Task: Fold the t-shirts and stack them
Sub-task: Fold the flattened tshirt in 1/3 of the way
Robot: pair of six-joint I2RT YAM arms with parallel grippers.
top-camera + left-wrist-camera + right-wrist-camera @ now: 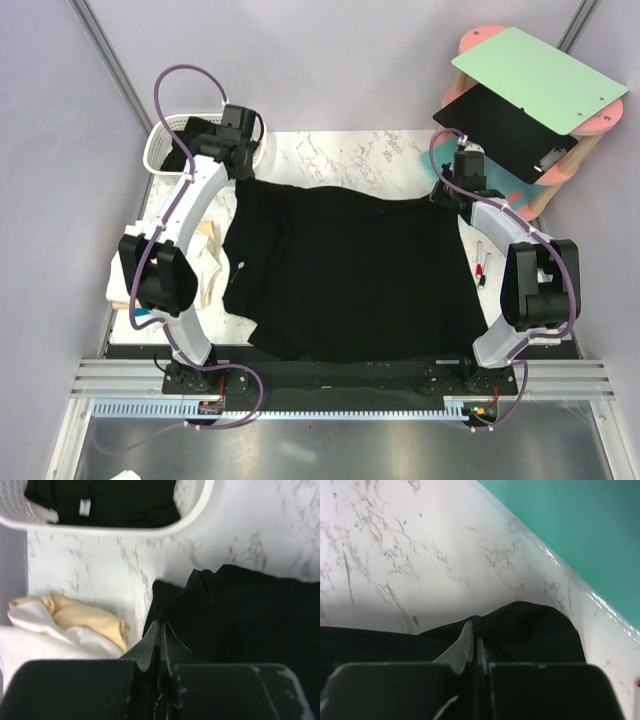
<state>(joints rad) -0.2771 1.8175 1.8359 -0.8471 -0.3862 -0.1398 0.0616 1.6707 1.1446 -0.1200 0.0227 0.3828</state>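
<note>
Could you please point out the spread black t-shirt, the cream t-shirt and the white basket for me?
black t-shirt (350, 275), top view, middle of the spread cloth.
cream t-shirt (85, 616), left wrist view, its crumpled fold.
white basket (160, 145), top view, left lattice wall.

Basket (190, 495) cut by left wrist view's top edge. Cream and white shirts (213, 268) half under left arm. Red-white bits (481, 262) by right arm too small to identify.
</note>
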